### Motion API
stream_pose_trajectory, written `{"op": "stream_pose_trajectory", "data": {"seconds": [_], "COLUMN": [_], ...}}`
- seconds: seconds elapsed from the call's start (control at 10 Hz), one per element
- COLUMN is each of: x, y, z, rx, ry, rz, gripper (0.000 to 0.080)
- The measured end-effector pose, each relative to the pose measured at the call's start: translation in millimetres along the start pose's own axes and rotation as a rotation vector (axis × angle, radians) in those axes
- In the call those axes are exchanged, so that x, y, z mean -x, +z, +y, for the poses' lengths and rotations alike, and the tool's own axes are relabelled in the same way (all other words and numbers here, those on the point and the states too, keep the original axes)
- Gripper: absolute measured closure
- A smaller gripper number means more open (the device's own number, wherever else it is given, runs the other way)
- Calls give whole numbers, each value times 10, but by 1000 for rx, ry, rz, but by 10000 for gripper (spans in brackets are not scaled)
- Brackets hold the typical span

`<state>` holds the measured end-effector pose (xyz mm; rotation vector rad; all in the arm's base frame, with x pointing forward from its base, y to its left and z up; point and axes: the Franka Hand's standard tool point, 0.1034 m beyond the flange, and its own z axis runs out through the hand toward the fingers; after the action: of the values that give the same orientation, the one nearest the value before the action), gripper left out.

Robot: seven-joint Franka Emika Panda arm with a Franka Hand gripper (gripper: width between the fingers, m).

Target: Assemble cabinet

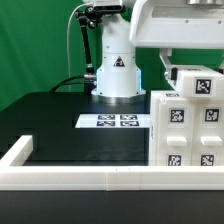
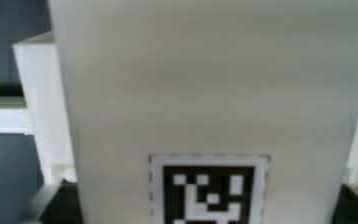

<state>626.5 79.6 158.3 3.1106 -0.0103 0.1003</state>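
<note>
The white cabinet (image 1: 185, 125) stands at the exterior view's right, against the front rail, with several square tags on its face. A smaller white tagged block (image 1: 197, 84) sits on top of it, slightly tilted. My gripper (image 1: 176, 66) holds that block, and the arm's white hand is right above it. In the wrist view the white block (image 2: 194, 90) fills the space between the jaws, with one tag (image 2: 208, 190) close to the camera. The gripper (image 2: 208, 214) is closed on the block's two sides. Only dark slivers of the fingers (image 2: 44, 204) show.
The marker board (image 1: 116, 121) lies flat on the black table in front of the arm's white base (image 1: 116, 75). A long white rail (image 1: 80, 172) edges the table's front and the exterior view's left side. A green curtain hangs behind.
</note>
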Motion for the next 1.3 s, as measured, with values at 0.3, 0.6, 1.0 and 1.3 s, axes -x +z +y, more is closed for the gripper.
{"op": "stream_pose_trajectory", "data": {"seconds": [0.3, 0.6, 1.0, 1.3], "x": [3, 5, 47, 55], "y": [10, 14, 14, 25], "z": [1, 1, 25, 39], "rx": [0, 1, -14, -14], "ry": [0, 0, 1, 5], "rz": [-2, -2, 95, 89], "gripper": [30, 5, 3, 224]}}
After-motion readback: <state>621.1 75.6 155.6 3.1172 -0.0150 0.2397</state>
